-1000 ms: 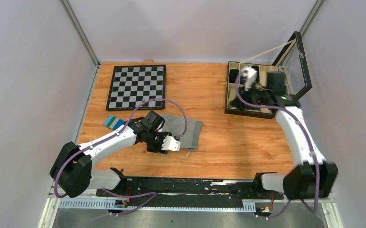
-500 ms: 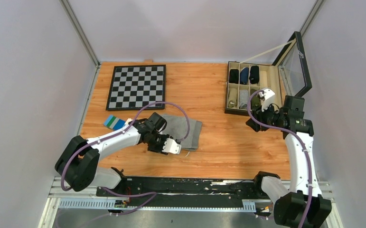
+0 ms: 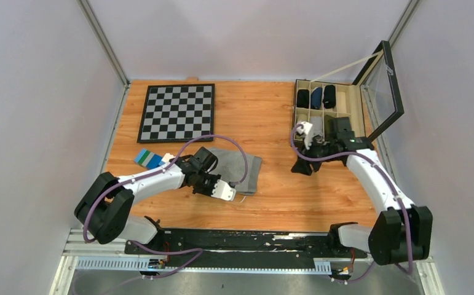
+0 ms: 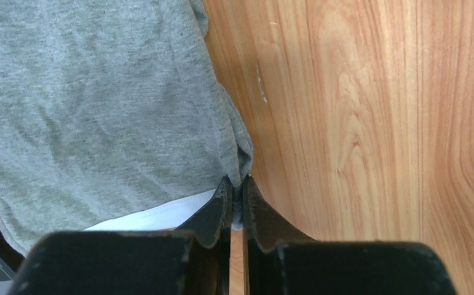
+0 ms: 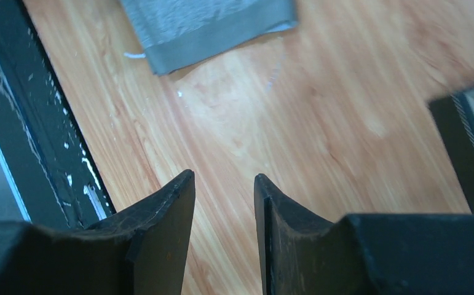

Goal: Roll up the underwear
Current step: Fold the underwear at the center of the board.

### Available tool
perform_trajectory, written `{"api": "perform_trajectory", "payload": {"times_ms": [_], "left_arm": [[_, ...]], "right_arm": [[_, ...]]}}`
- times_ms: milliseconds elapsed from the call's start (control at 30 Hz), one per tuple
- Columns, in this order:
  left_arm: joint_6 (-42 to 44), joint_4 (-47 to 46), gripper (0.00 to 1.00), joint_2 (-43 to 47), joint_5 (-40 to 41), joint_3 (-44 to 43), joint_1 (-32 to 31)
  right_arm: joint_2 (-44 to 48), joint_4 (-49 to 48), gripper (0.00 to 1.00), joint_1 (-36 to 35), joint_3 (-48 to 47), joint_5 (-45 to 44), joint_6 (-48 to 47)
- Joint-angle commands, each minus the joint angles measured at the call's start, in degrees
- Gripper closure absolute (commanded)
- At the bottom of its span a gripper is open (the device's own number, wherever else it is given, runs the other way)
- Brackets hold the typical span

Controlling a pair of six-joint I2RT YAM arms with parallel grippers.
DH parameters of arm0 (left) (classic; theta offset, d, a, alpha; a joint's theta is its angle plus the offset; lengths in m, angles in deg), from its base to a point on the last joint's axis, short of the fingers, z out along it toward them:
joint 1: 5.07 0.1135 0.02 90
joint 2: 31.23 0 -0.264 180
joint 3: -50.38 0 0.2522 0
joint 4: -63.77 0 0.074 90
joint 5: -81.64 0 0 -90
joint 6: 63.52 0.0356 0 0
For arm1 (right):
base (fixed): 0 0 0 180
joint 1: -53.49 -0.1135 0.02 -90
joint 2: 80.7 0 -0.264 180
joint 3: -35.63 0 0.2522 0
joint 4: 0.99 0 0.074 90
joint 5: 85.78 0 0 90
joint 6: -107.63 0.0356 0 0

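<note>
Underwear (image 4: pixel 99 110) flat on the counter (image 4: pixel 357 123), rolling not begun
Left gripper (image 4: pixel 237 195) pinches its corner, cloth spreading ahead and left; right gripper (image 5: pixel 225 203) hangs half open, empty, well apart.

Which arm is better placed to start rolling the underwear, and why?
Left: the left tool pinches a corner of the underwear. The right tool hangs open above the table, away from the cloth.
</note>
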Motion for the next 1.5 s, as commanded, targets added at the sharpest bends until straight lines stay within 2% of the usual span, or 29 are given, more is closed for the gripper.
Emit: {"api": "perform_trajectory", "payload": {"times_ms": [0, 67, 167, 333, 533, 600, 767, 1067, 1267, 1367, 1467], "left_arm": [[-0.9, 0.2, 0.95, -2.9, 0.5, 1.2, -0.4], [-2.9, 0.8, 1.0, -3.7, -0.1, 0.4, -0.4], [-6.5, 5.4, 1.0, -5.0, -3.6, -3.6, -0.3], [-13.2, 12.0, 1.0, -8.6, -13.3, -10.6, 0.2], [-21.7, 11.1, 1.0, -15.4, -18.3, -14.5, 3.0], [-23.7, 10.7, 1.0, -16.8, -20.9, -15.0, 4.8], [-22.4, 14.0, 1.0, -19.5, -25.1, -16.5, 7.4], [-24.2, 16.8, 1.0, -24.0, -26.7, -19.6, 8.8], [-23.8, 16.7, 1.0, -23.9, -26.3, -19.3, 9.7], [-23.7, 16.7, 1.0, -24.1, -26.2, -19.4, 9.8], [-23.6, 16.8, 1.0, -24.3, -26.0, -19.6, 9.8]], "right_arm": [[-4.7, -3.1, 0.6, -11.0, -1.9, -4.5, -7.3], [-7.3, -4.2, 0.59, -15.2, -2.1, -3.9, -7.4], [-10.2, -5.7, 0.62, -20.6, -1.1, -2.3, -7.6], [-8.1, -14.2, 0.58, -28.8, 4.4, -9.7, -7.6], [-9.8, -20.1, 0.55, -37.0, 9.2, -14.6, -10.3], [-9.7, -22.5, 0.55, -37.7, 9.9, -14.7, -9.8], [-9.4, -26.8, 0.55, -38.1, 11.1, -14.9, -12.5], [-16.6, -29.6, 0.57, -40.9, 8.5, -17.0, -16.4], [-18.0, -31.9, 0.59, -43.2, 11.0, -23.8, -20.0], [-18.3, -31.8, 0.62, -44.2, 11.9, -25.1, -21.2], [-18.9, -32.0, 0.68, -45.8, 13.0, -27.4, -22.8]]}}
